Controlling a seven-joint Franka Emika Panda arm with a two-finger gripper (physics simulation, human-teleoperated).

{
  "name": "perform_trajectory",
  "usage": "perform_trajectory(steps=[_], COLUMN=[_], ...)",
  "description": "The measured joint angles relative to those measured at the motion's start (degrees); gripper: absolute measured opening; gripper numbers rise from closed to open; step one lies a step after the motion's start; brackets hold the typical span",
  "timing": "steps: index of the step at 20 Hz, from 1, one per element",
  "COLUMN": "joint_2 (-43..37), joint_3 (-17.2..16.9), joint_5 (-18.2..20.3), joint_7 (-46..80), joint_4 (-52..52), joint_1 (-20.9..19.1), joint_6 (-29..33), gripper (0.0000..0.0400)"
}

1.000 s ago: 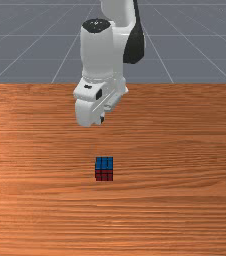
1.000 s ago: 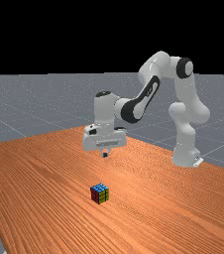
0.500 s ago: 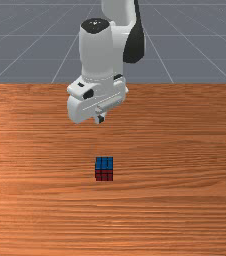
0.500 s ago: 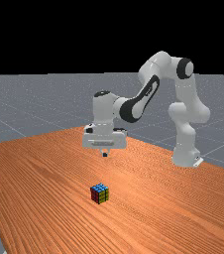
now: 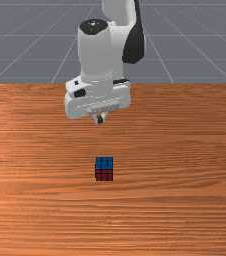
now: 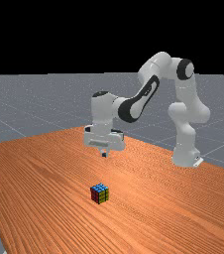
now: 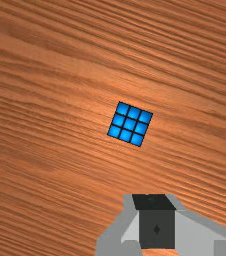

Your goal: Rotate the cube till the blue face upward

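The cube (image 5: 104, 168) sits flat on the desk (image 5: 185, 150), a little to the front view's left of centre, with its blue face (image 7: 130, 124) already upward, and the step in hand seems to be lining up to grasp it. The end effector (image 5: 100, 119) is clenched on nothing, above the desk and on the cube's far side in the front view. The next move calls for going down to the cube and gripping it. The desk is grained orange-brown wood; beyond lie a grey floor (image 5: 195, 60) with pale lines and a black backdrop (image 6: 109, 34).
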Motion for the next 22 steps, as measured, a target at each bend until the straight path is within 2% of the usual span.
perform_trajectory(steps=[9,15,22], joint_2=[1.3,12.6,21.3], joint_3=[-2.2,-1.5,-0.3], joint_5=[2.2,4.4,5.7], joint_7=[16.3,17.5,19.0], joint_4=[1.3,14.1,19.3], joint_1=[1.7,-0.3,-0.6], joint_6=[-0.8,-3.8,-4.4], gripper=[0.0000,0.0000,0.0000])
